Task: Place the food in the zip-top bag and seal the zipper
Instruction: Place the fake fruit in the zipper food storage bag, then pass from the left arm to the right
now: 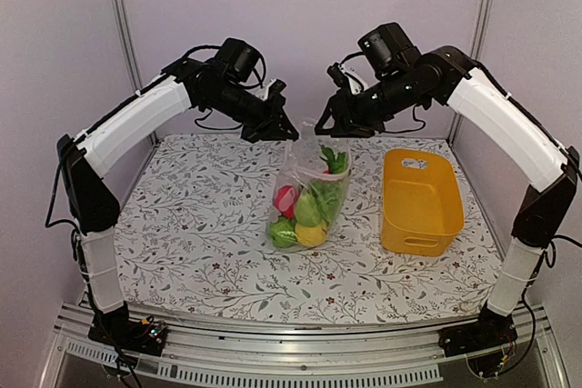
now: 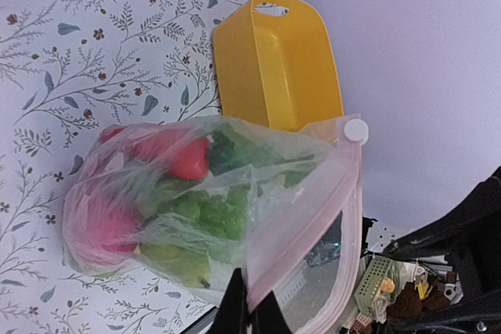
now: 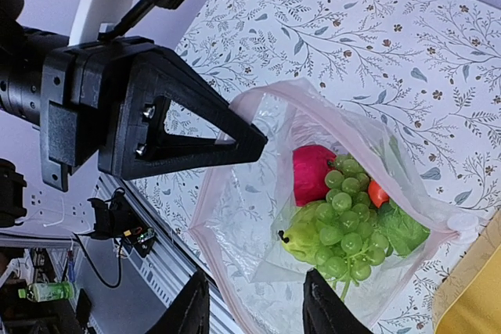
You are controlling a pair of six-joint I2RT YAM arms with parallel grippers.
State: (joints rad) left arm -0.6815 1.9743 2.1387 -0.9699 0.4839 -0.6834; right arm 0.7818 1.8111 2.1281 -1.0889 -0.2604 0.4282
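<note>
Left claw (image 1: 275, 124): fingers together, clamped on the upper left corner of the zip-top bag (image 1: 309, 193)
Right claw (image 1: 329, 123): fingers apart at the bag's upper right corner, no grip seen
Bag: upright at centre of the top view, bottom on the surface (image 1: 200, 224)
Food (image 1: 305, 215): inside, heaped low; grape bunch (image 3: 344, 220) and red ball (image 3: 311, 174) show
Zipper (image 3: 205, 217): mouth gapes
Basket (image 1: 420, 202): right of the bag, apart
</note>
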